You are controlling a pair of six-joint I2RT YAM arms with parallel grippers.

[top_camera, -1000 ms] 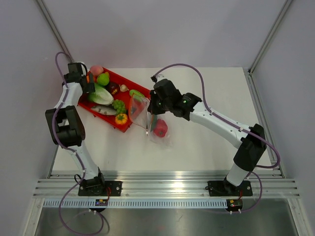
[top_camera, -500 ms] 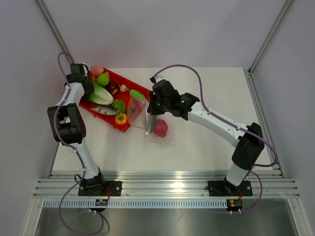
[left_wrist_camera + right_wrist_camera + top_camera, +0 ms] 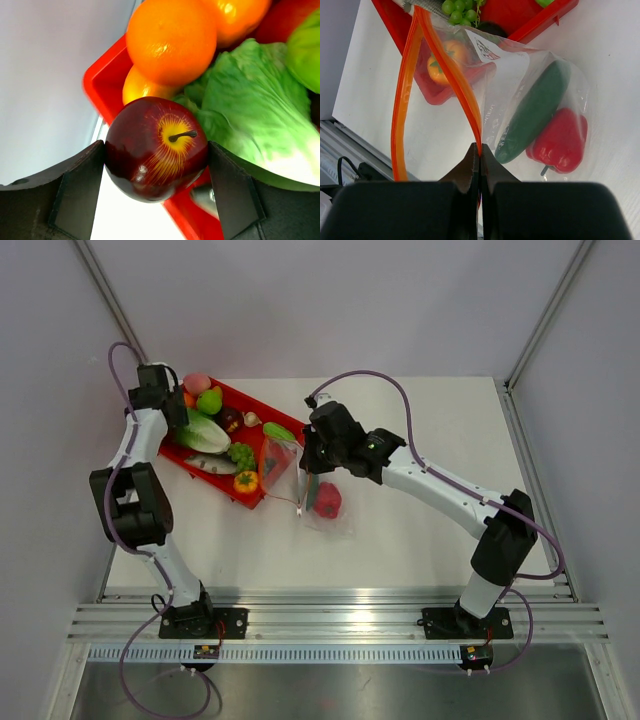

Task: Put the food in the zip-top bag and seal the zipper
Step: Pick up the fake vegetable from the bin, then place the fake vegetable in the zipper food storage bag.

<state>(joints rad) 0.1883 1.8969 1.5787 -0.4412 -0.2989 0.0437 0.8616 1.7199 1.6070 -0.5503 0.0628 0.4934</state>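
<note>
My left gripper (image 3: 170, 406) is at the far left end of the red tray (image 3: 256, 402), shut on a dark red apple (image 3: 156, 148) held between both fingers. Beside it lie an orange (image 3: 172, 40) and the green-white cabbage (image 3: 250, 110). My right gripper (image 3: 480, 150) is shut on the orange-red zipper (image 3: 445, 65) of the clear zip-top bag (image 3: 520, 75) and holds its mouth open in a loop. A green cucumber (image 3: 535, 112) and a red pepper (image 3: 560, 140) lie inside the bag. In the top view the bag (image 3: 322, 502) hangs by the tray's near corner.
The tray also holds the cabbage (image 3: 205, 432), green grapes (image 3: 241, 453), a small orange-yellow pepper (image 3: 246, 480), a green pear (image 3: 210, 400), a pink peach (image 3: 196, 383) and a dark fruit (image 3: 231, 419). Walls close in the table on the left, right and back.
The left arm has shifted slightly at the tray's far end. The right gripper and the bag barely moved.
</note>
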